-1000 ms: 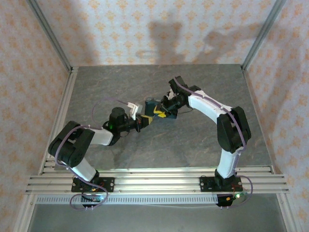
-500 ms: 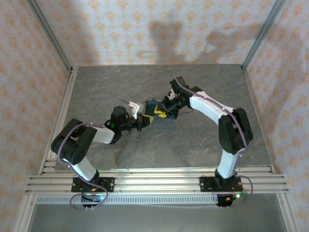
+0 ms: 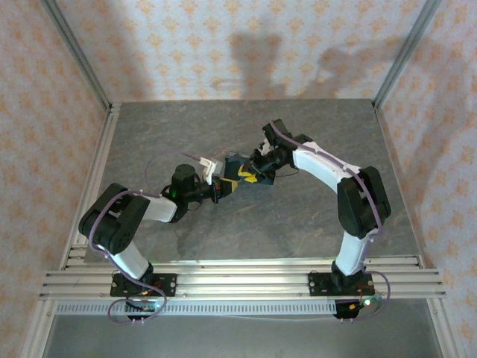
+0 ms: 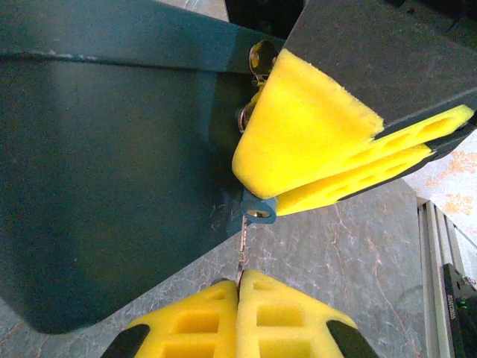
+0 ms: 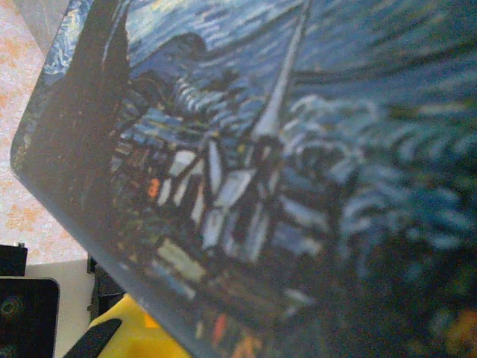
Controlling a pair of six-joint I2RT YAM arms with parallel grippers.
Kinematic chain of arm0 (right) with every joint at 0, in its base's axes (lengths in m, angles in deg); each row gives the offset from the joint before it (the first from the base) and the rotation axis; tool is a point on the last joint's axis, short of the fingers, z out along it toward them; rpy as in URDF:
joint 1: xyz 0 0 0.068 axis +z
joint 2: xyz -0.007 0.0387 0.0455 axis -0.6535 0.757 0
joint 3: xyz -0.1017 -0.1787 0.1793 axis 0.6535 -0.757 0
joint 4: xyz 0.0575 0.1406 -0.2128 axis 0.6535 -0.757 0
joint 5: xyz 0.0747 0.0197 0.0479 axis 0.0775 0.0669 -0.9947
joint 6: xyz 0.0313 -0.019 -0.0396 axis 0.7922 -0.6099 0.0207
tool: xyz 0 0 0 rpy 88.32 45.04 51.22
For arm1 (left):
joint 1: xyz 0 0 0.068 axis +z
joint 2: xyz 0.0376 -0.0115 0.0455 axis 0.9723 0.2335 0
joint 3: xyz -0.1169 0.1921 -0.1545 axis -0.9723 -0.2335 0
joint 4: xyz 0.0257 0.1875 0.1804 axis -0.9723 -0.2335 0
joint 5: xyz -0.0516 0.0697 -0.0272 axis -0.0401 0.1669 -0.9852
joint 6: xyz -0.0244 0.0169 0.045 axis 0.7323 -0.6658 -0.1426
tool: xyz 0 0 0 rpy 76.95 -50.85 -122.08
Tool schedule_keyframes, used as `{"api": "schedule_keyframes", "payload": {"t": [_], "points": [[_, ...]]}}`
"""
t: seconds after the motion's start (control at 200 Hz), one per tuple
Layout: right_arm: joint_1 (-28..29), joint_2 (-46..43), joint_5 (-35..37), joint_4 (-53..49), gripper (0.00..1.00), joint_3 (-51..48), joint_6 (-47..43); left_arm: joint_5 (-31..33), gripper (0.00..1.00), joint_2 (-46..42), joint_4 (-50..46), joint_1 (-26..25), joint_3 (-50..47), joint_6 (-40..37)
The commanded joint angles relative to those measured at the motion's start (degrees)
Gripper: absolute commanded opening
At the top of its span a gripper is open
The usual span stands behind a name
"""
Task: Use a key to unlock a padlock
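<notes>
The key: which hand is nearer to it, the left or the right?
Left. The left hand holds the key itself; the right hand grips the small blue padlock at the key's tip.

Bright light casts soft arm shadows on the far wall (image 3: 246, 52). Up close, the printed box (image 5: 298, 186) looks blurred.

No text, label, brand, number or sign can be read in any view, and the dark blue box (image 5: 298, 149) is seen to be covered by a painted print (swirling sky, a spire, lit houses) on which no lettering is made out.
</notes>
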Motion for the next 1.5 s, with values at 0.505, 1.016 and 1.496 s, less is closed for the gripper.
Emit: {"api": "schedule_keyframes", "payload": {"t": [0.505, 1.016, 1.496], "points": [[-0.3, -3.13, -0.76, 2.21, 0.0, -0.6, -0.25, -0.57, 0.0, -2.34, 3.49, -0.53, -1.28, 1.51], [-1.15, -3.09, -1.51, 3.5, 0.0, -2.72, -1.25, -1.58, 0.0, -0.99, 4.8, -0.53, -0.61, 3.28], [-1.22, -3.64, -3.35, 4.43, 0.0, -3.35, -1.46, -3.55, 0.0, 2.73, 6.74, -0.53, 2.1, 4.83]]}}
